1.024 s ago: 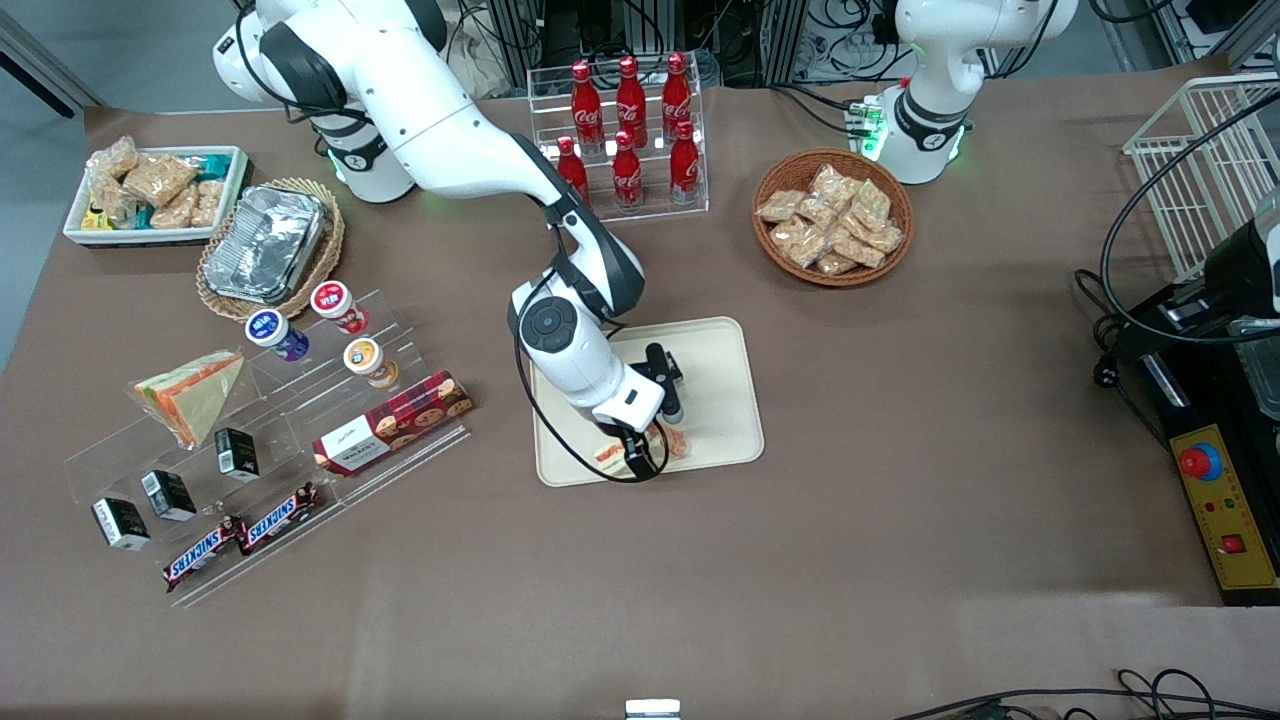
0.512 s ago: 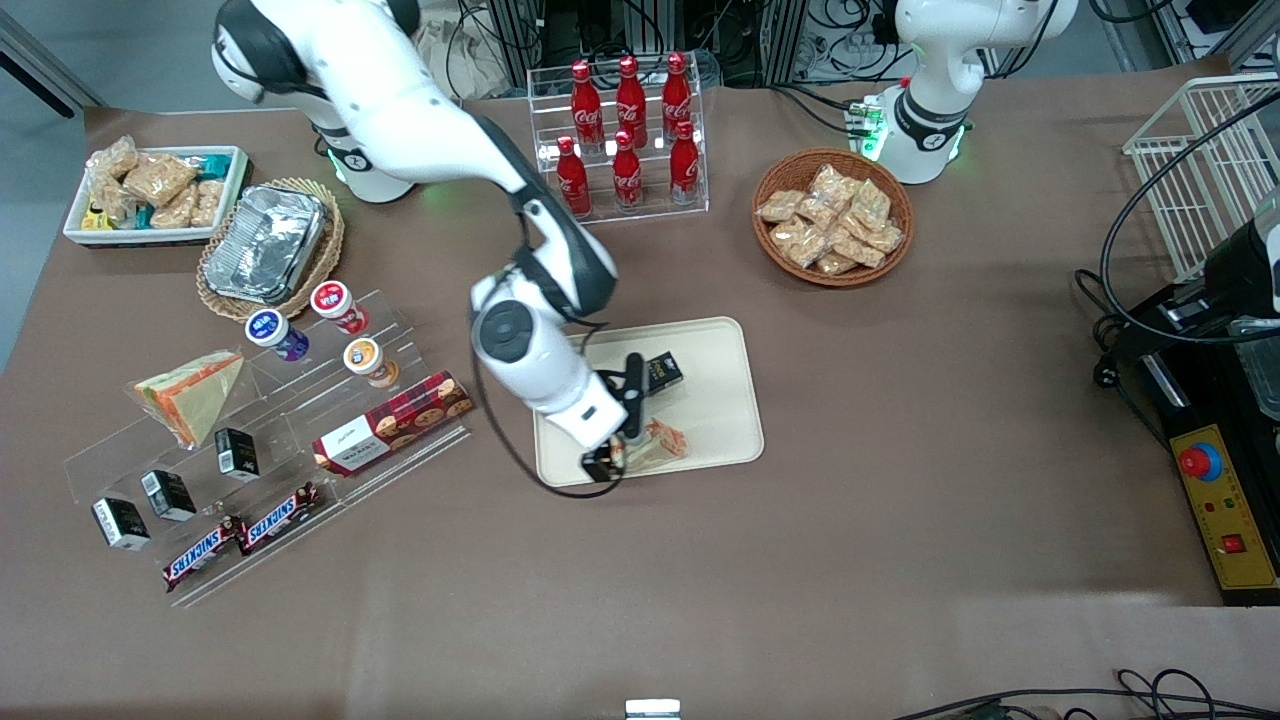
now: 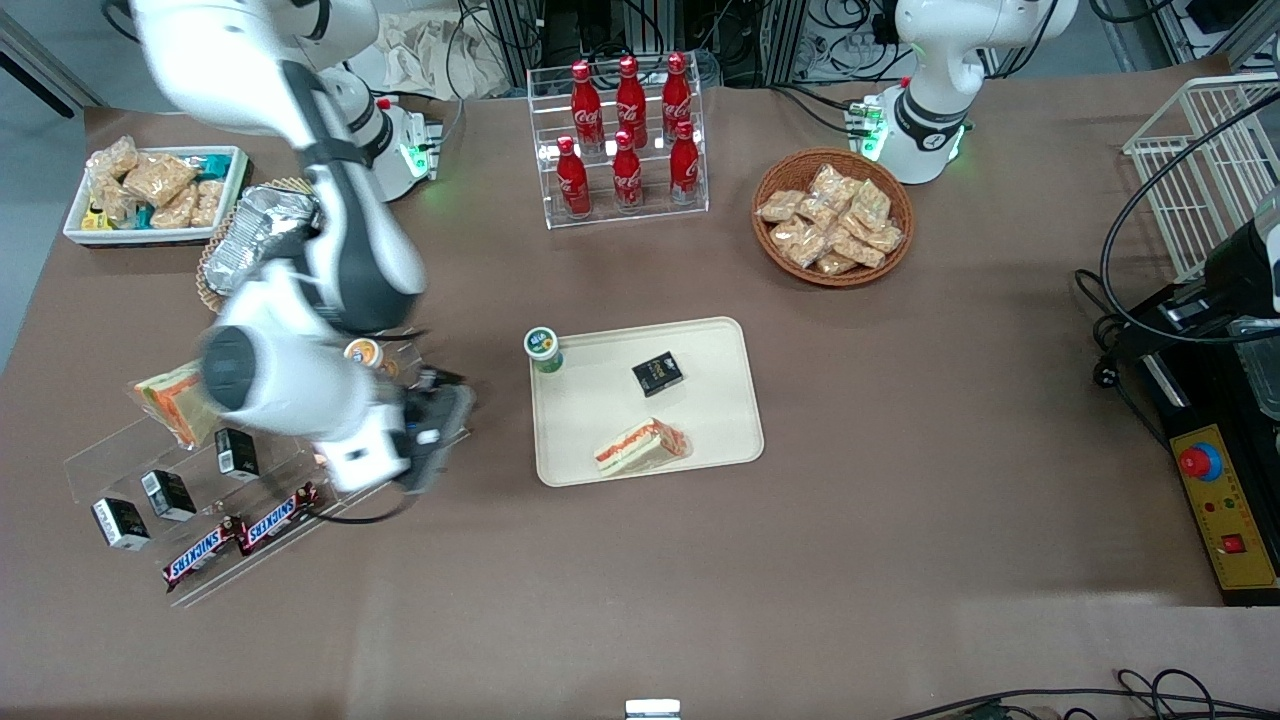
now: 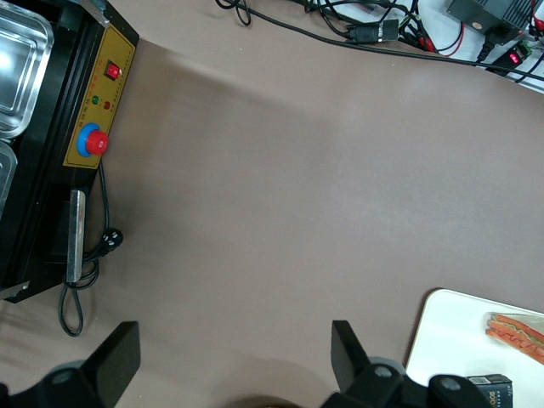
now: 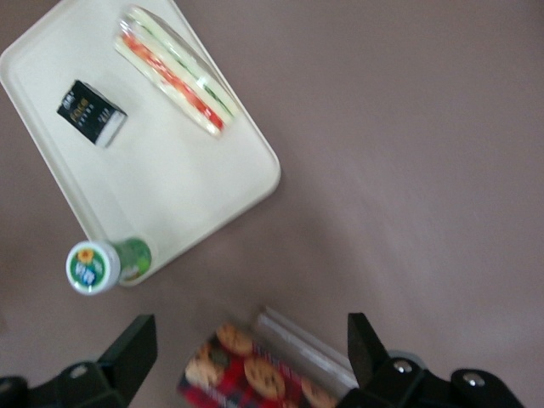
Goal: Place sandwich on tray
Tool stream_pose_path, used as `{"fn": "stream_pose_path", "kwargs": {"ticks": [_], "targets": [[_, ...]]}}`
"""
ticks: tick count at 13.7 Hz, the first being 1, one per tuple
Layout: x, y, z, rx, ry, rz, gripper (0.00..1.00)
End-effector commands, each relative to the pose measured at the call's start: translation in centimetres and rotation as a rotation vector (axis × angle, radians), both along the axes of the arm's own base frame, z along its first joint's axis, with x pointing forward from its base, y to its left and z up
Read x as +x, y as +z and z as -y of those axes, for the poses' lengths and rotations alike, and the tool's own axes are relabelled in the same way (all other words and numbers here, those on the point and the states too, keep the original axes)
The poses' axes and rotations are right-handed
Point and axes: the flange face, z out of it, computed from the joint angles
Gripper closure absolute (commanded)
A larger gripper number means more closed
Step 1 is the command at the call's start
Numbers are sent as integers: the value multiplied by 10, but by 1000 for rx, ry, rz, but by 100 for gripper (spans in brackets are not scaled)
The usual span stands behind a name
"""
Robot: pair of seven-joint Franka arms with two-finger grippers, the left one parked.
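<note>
The wrapped sandwich (image 3: pixel 640 445) (image 5: pixel 174 72) lies flat on the cream tray (image 3: pixel 720 400) (image 5: pixel 170 178), near the tray edge closest to the front camera. Nothing touches it. My gripper (image 3: pixel 448 405) (image 5: pixel 251 357) hangs open and empty well away from the tray, toward the working arm's end of the table. It is above the red cookie box (image 5: pixel 255 374) on the clear acrylic shelf. A corner of the tray (image 4: pixel 459 340) and the sandwich (image 4: pixel 518 327) also show in the left wrist view.
A small black box (image 3: pixel 657 373) lies on the tray and a green-lidded cup (image 3: pixel 542 347) stands at its corner. A second wedge sandwich (image 3: pixel 170 395), black boxes and Snickers bars (image 3: pixel 240 535) sit on the shelf. Cola bottles (image 3: pixel 625 130) and a snack basket (image 3: pixel 832 215) stand farther back.
The gripper let go of the sandwich, which stays on the tray. The arm swung away from the tray toward its own end and now hangs over the acrylic shelf.
</note>
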Motion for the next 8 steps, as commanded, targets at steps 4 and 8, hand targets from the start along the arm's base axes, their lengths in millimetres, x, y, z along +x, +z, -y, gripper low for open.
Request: {"fn": "stream_pose_path", "kwargs": {"ticks": [4, 8], "targets": [[-28, 63, 133, -151, -326, -139, 1], [-46, 114, 194, -288, -519, -75, 1]]}}
